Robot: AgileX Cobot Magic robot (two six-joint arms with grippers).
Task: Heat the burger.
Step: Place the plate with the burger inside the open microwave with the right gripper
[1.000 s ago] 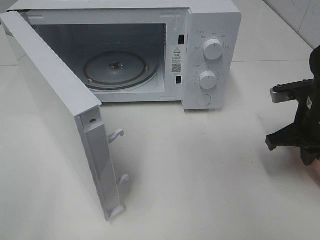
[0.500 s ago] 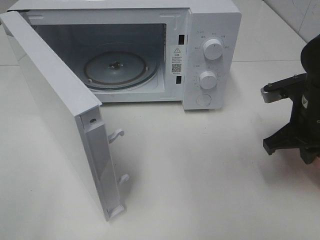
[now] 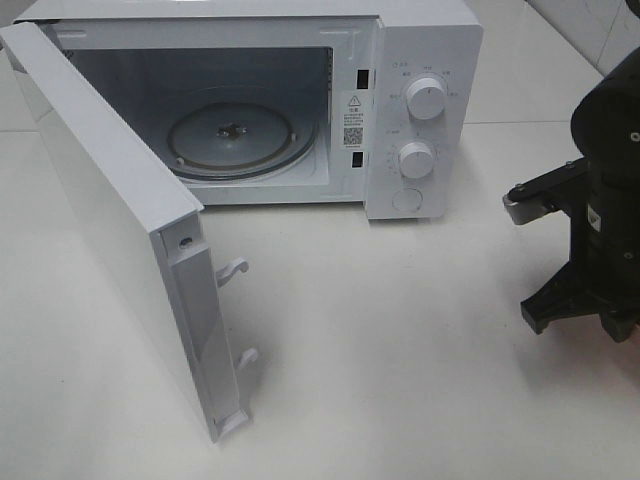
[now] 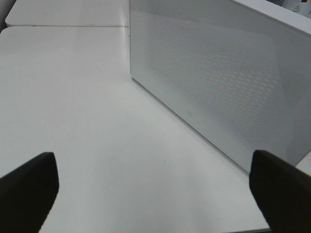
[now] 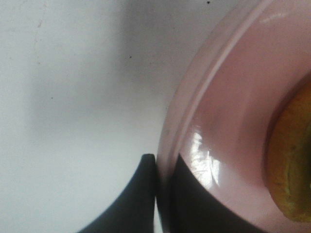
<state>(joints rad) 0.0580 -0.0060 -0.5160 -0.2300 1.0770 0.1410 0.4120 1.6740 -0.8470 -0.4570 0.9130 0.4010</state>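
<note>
We see a white table carrying a white microwave, and we place everything else from that microwave. Its door is swung wide open on the hinge side and reaches out toward the front of the table, with the cavity showing behind it. The right arm stands well off the microwave's control-panel side, a little forward of its front face, dark and bulky at the edge of the high view. Inside the cavity lies the round glass turntable.

A pink plate shows as a sliver at the right edge of the high view and large in the right wrist view. The burger sits on it, outside the microwave, and only a golden-brown sliver of bun shows at the picture's border. The right gripper is clenched on the plate's rim, one dark finger outside the rim and the other on the inner side. The white table lies just beyond.

The left gripper is released, its two black fingertips spread wide apart with nothing between them. It faces the outer, mesh-patterned face of the microwave's door and is clear of it.

On the control panel two round knobs sit one above the other, and two small latch hooks stick out of the door's free edge.
</note>
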